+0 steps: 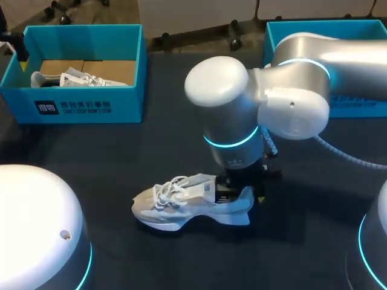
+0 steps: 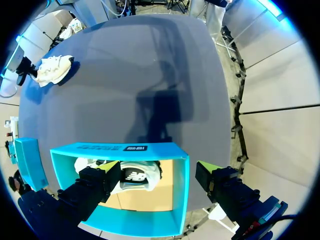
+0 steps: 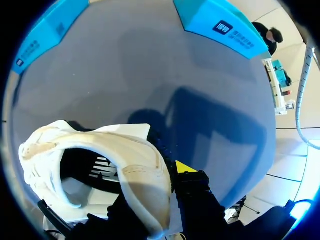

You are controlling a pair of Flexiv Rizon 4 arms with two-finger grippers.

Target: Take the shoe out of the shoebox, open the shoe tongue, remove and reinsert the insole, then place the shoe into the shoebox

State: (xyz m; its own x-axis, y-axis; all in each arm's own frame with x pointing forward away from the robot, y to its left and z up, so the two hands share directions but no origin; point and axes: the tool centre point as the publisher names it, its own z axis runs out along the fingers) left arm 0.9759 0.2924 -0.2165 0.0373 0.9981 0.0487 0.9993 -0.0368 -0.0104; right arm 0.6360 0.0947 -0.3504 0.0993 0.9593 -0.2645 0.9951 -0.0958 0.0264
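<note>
Jaws of the right gripper (image 1: 242,193) are clamping the heel of the shoe (image 1: 175,202) sitting on the table (image 1: 91,151), arm standing vertically above it; left gripper (image 2: 156,175) is hanging wide open, far from the shoe

On table (image 1: 121,151) centre, shoe (image 1: 175,202) with right gripper (image 1: 242,194) at heel; shoebox (image 1: 78,109) behind, left

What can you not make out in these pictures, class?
Whole insole: head view, the right arm covers part of the shoe's opening; right wrist view, only part of it shows.
Right box's contents: head view, behind that arm.
Second shoe, in the left box: left wrist view, partly behind the left end effector.
</note>
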